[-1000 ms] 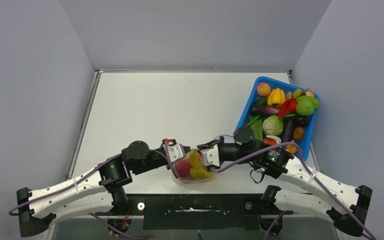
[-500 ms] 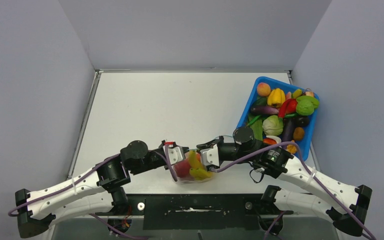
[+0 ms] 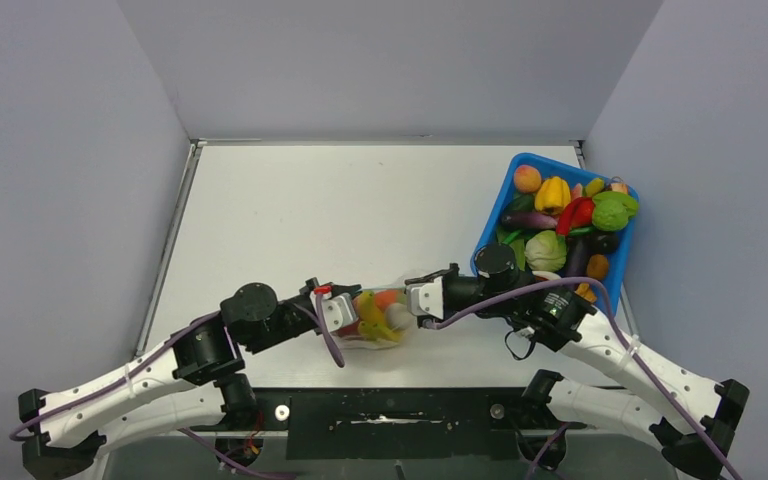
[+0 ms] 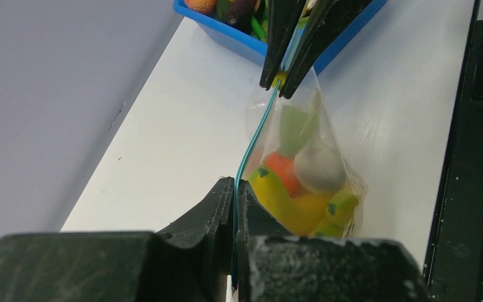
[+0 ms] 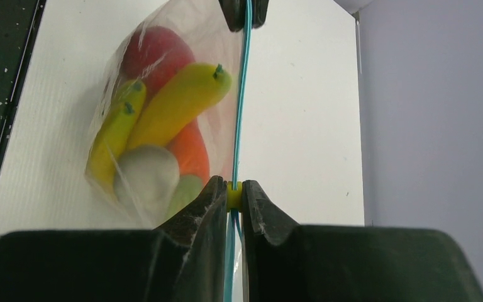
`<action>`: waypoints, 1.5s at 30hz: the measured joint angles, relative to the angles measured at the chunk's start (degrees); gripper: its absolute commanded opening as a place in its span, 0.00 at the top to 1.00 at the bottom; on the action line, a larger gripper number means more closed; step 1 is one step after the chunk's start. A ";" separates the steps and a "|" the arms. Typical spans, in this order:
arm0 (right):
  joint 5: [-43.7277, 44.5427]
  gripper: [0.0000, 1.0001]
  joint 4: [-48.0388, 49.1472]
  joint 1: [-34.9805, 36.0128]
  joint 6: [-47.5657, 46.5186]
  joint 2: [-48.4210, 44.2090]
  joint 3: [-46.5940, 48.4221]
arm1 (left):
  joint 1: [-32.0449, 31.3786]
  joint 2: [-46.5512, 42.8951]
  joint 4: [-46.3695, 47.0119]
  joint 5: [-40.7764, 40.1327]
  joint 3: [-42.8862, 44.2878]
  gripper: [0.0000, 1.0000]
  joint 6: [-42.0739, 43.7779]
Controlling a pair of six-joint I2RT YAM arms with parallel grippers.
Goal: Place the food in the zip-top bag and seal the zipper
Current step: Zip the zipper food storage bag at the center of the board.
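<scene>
A robotics lab cell: plain grey partition walls enclose a white rectangular tabletop bearing two white robot arms.

In the left wrist view the blue bin is cut by the top edge. The zipper end hides inside the left hand.

Left arm: rises from its base at the lower left, elbow bent, forearm stretched rightward well above the near part of the surface.
Right arm: comes from the lower right, elbow bent, forearm stretched leftward at about the same raised height.
Left tool: fingers pressed together, pinching one end of the zipper.
Right tool: fingers drawn in tight on the zipper's other end.
Facing: the two tools point tip to tip, near each other but apart.
</scene>
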 measured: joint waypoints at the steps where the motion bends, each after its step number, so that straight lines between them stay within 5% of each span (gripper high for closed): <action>1: 0.24 1.00 -0.46 -0.24 0.00 -0.07 0.11 | 0.00 -0.39 -0.28 -0.46 0.00 1.00 0.20; 35: 14.43 1.00 -19.54 -2.01 8.35 -15.72 1.79 | -0.11 -7.91 -2.78 -4.94 -2.21 1.00 -0.70; 45: 13.57 1.00 -22.40 -2.60 8.17 -14.71 2.82 | 0.02 -4.68 0.96 -7.39 -3.10 1.00 -10.10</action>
